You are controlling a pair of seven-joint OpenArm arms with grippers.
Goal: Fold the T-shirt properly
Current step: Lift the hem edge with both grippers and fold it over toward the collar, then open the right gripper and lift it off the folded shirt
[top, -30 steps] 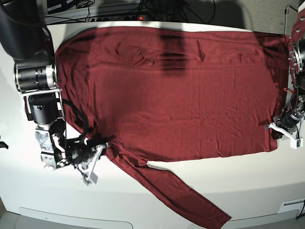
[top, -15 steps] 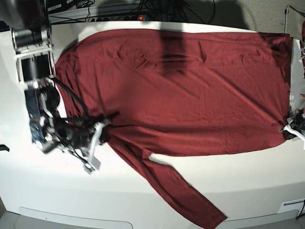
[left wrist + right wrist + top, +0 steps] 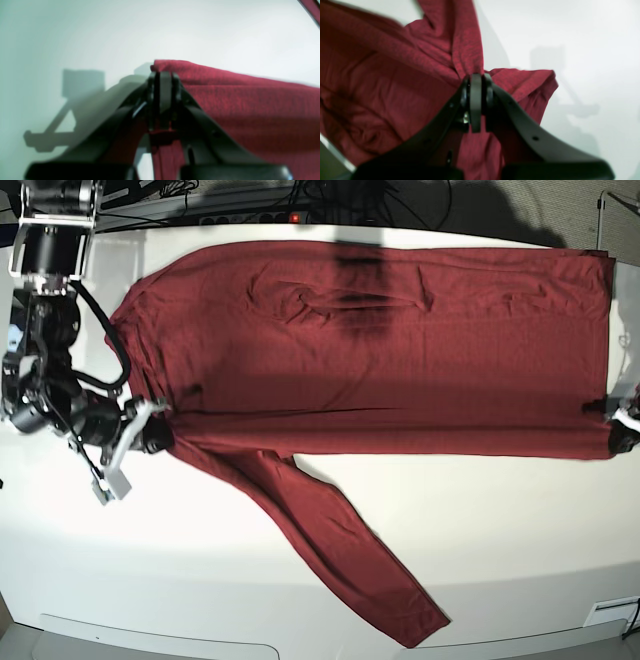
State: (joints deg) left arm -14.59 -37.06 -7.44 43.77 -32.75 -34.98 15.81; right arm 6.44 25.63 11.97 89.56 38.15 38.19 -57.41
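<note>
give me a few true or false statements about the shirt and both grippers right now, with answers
1. The right gripper is shut on the T-shirt. True.
2. The left gripper is open and clear of the fabric. False: it is shut on an edge of the shirt.
3. One long sleeve trails toward the near edge of the table. True.
4. The shirt is folded into a small square. False: it lies spread across the table, with one lengthwise edge folded over.
5. The shirt has a large white print. False: it is plain dark red.
</note>
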